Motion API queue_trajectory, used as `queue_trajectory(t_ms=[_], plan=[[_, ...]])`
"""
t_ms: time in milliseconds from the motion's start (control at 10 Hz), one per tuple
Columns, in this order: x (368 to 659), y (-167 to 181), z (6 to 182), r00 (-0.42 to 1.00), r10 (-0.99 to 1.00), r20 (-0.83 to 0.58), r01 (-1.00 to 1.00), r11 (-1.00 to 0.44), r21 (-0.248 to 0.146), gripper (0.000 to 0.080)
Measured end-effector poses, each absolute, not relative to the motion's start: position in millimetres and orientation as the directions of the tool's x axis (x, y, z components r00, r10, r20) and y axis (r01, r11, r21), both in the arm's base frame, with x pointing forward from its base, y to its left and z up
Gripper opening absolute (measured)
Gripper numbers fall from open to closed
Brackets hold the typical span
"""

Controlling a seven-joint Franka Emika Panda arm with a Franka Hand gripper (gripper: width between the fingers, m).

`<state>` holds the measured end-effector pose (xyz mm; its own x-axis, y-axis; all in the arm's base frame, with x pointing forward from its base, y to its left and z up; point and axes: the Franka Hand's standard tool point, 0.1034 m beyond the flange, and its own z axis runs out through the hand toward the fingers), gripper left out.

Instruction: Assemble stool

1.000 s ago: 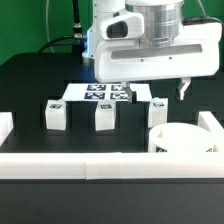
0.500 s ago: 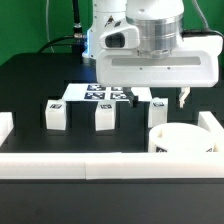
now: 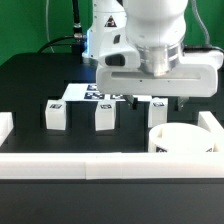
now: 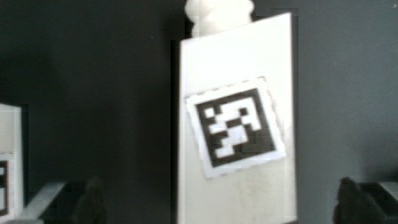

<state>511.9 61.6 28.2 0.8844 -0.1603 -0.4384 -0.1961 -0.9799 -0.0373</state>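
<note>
The arm (image 3: 135, 25) descends from above into the exterior view, with the wrist (image 3: 158, 40) tilted and directed mostly down. The gripper (image 3: 158, 101) hangs beneath it, its broad white housing tilted with it. The jaws stand spread wide apart (the dark fingertips (image 4: 368, 196) show only at opposite edges of the wrist view), both pointing downward.

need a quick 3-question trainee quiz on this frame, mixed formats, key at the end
1. True or false: the tool is shut on the leg seen in the wrist view.
2. In the exterior view the seat sits: A) at the view's left; B) at the view's right, in front of the legs; C) on the marker board.
3. How many legs show in the exterior view?
Key: 1 false, its fingers stand clear on either side of the leg; 2 B; 3 three, one partly hidden by the seat.
</note>
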Motion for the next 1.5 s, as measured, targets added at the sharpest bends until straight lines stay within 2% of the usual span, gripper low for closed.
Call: queue_trajectory(t_ms=[500,900,1000,1200,1400,1500], plan=[[508,64,26.8,0.710,-0.071,-0.701,-0.157,-0.986,-0.059,0.0649],[493,65,21.3,0.502,-0.023,-0.865,-0.137,-0.989,-0.053,0.0649],[489,66,19.5,0.437,-0.024,-0.899,-0.135,-0.990,-0.039,0.0649],[497,67,16.7,0.458,-0.019,-0.889,-0.132,-0.990,-0.047,0.0649],[496,68,16.7,0.458,-0.018,-0.889,-0.131,-0.990,-0.047,0.0410],[496,68,16.7,0.458,-0.018,-0.889,-0.131,-0.990,-0.047,0.0410]])
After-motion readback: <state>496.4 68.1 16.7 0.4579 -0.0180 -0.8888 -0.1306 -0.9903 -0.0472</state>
